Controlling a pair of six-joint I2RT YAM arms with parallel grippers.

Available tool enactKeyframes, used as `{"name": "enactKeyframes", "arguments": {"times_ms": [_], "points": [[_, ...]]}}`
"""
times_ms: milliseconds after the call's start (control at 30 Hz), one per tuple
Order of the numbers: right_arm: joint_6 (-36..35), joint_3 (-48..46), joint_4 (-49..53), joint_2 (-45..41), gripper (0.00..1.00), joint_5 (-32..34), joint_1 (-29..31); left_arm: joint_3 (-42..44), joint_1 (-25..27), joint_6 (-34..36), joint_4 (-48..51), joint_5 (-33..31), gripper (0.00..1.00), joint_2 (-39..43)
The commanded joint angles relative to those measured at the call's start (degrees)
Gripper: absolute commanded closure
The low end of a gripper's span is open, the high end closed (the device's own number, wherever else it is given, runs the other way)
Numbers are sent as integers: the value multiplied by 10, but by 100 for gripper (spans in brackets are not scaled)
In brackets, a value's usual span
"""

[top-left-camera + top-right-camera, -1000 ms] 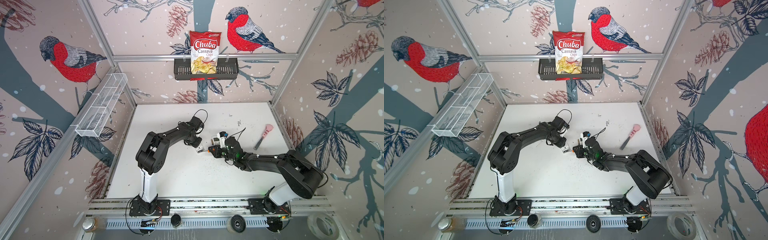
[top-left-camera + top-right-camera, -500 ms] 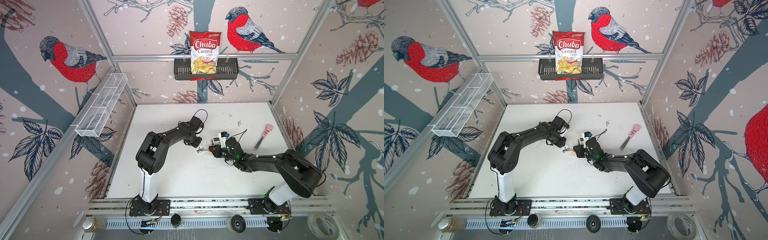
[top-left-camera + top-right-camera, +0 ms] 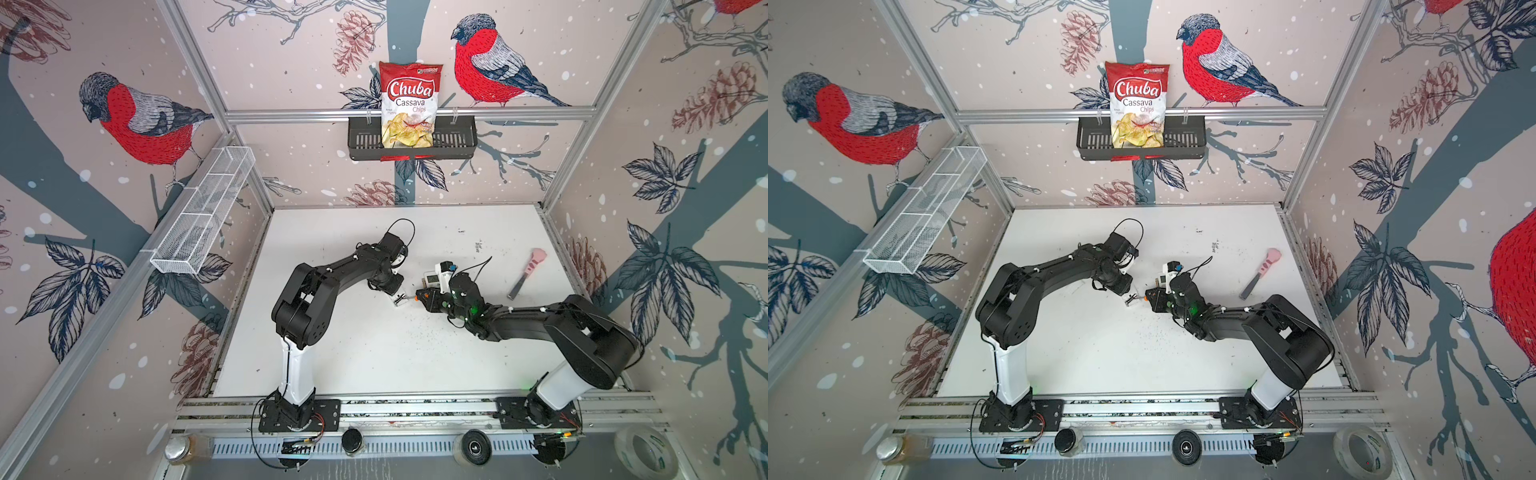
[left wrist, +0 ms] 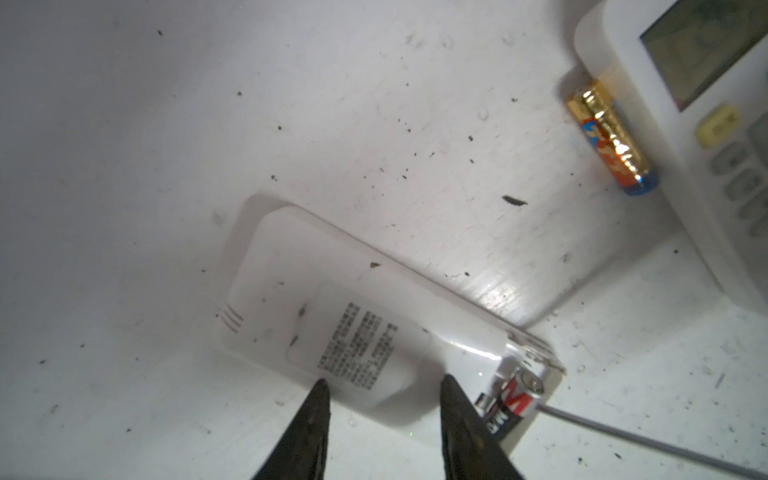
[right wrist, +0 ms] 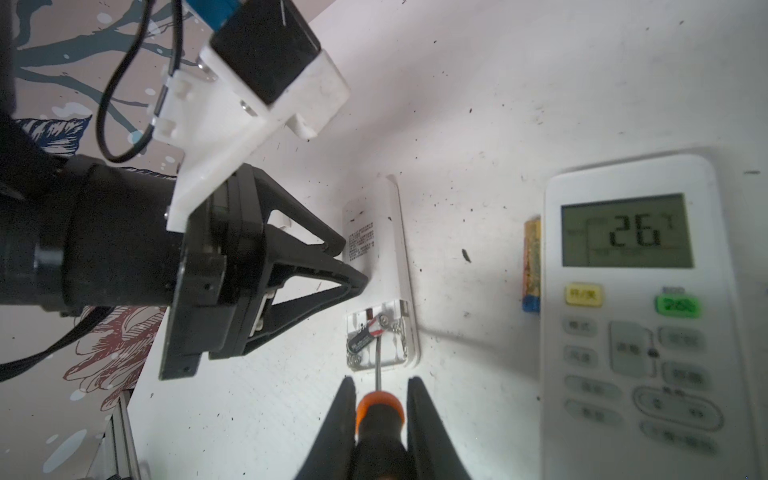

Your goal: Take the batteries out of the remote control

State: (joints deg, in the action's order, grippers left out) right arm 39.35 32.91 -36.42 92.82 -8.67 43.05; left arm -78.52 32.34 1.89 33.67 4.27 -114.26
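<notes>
**Table** [image 3: 374, 353]: white and speckled.

**Small remote** [image 4: 332, 299]: white, face down at mid-table. The battery bay at one end is open.

**Black battery** [image 4: 513, 401]: one cell with red and white markings, lying askew in the open bay.

**Gold battery** [image 4: 611, 141]: out of any remote, flat on the table, just beside the long edge of the big remote.

**Big remote** [image 5: 631, 324]: white, face up, near the small remote. Its display reads 26.

**Left gripper** [image 4: 382, 384]: jaws apart, with both tips at the small remote's long edge, over its back. I cannot tell whether they press on it.

**Right gripper** [image 5: 381, 388]: clamped on the screwdriver [image 5: 380, 411], with the orange collar showing between the tips. The steel shaft reaches into the bay and its tip is at the black battery.

**Pink-handled tool** [image 3: 528, 272]: flat on the table, well apart to the right.

**Chips bag** [image 3: 409, 104]: upright in the black basket [image 3: 361, 141] on the back wall.

**Wire rack** [image 3: 203, 212]: on the left wall.
</notes>
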Motion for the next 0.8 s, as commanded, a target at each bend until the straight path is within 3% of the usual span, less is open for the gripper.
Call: {"name": "enactKeyframes", "arguments": {"times_ms": [0,767], "points": [[12,3,-32,9,100,-10,1,11,-1,6,24,-2,57,-24],[16,33,-42,27,100,-41,-2,12,-2,7,24,-1,57,-25]]}}
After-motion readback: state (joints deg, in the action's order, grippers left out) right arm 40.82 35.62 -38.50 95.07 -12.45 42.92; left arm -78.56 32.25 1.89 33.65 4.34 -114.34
